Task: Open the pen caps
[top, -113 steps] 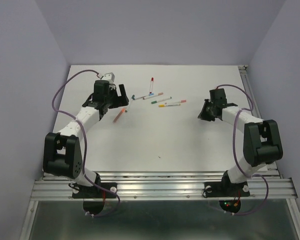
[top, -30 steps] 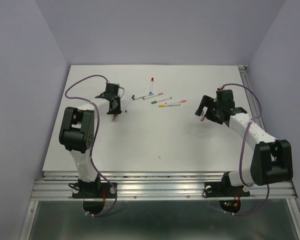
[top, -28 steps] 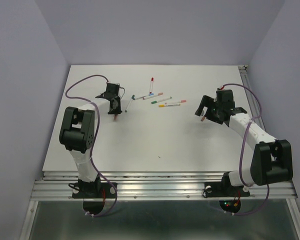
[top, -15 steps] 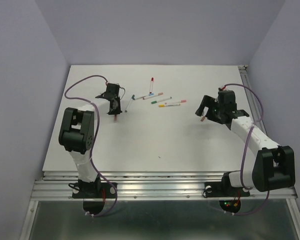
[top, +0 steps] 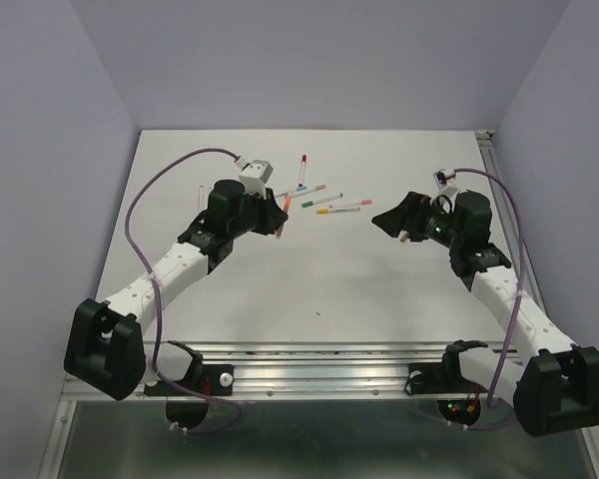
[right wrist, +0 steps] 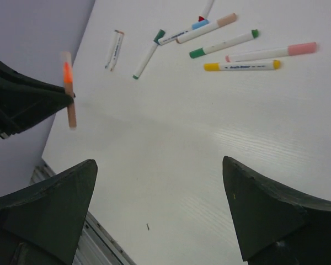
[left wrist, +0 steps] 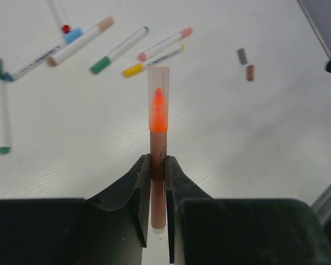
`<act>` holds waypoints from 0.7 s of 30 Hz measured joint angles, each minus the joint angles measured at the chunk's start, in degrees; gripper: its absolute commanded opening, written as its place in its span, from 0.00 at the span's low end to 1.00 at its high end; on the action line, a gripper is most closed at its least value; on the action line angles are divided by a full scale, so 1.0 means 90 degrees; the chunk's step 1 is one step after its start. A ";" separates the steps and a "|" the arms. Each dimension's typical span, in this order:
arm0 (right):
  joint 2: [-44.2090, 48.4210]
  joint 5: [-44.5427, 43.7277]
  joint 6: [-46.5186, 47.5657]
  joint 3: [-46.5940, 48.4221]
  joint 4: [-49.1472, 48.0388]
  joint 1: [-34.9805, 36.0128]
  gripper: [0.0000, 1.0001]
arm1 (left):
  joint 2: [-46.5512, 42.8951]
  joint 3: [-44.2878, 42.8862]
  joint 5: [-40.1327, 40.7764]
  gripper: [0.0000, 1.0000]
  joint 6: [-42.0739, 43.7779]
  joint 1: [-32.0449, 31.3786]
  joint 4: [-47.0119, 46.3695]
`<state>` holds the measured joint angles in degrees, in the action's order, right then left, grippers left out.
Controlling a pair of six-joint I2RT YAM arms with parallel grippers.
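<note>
My left gripper (left wrist: 158, 165) is shut on the lower barrel of an orange pen (left wrist: 158, 141), held upright above the table. Its translucent pen cap (left wrist: 158, 91) sits over the orange tip. From above, this gripper (top: 278, 214) and the pen (top: 286, 203) hang left of centre. My right gripper (top: 387, 222) stands wide open and empty, facing the left one. In the right wrist view the gripper (right wrist: 159, 163) looks across at the held pen (right wrist: 69, 96). Several capped pens (top: 324, 200) lie at the back middle. Two loose caps, grey (left wrist: 241, 56) and brown (left wrist: 250, 72), lie to their right.
On the table lie a yellow-capped pen (right wrist: 240, 65), a pink one (right wrist: 273, 52), a green one (right wrist: 223, 44), a blue one (right wrist: 204, 27) and a red one (top: 302, 165). A green-tipped pen (right wrist: 149, 53) and a short white barrel (right wrist: 115, 49) lie further left. The metal rail (top: 319, 374) runs along the near edge.
The left gripper has closed on the orange pen, lifted it off the table and carried it right toward the middle. The right gripper has moved left toward it and opened wide.
</note>
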<state>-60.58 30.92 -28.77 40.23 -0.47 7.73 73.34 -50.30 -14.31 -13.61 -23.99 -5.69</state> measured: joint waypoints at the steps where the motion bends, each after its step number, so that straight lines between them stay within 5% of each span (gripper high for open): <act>1: 0.0029 0.0107 -0.0085 -0.0051 -0.0155 0.0036 1.00 | -0.0029 0.0070 -0.0124 0.00 -0.0017 -0.0180 -0.0114; 11: -0.0124 -0.0707 -0.0619 -0.0158 -0.0996 0.2244 0.90 | -0.0274 0.0641 -0.0491 0.00 -0.0537 -0.1761 -0.0763; 15: -0.0522 -0.1307 -0.0986 -0.0180 -0.1632 0.2664 0.78 | -0.0515 0.0719 -0.0294 0.00 -0.0658 -0.1843 -0.0891; 21: -0.0775 -0.1902 -0.1292 -0.0197 -0.2436 0.2914 0.77 | -0.0554 0.0818 -0.0044 0.00 -0.0770 -0.1885 -0.0913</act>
<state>-67.55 13.80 -40.40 38.46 -22.39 33.95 68.36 -42.94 -14.70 -20.53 -40.95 -13.91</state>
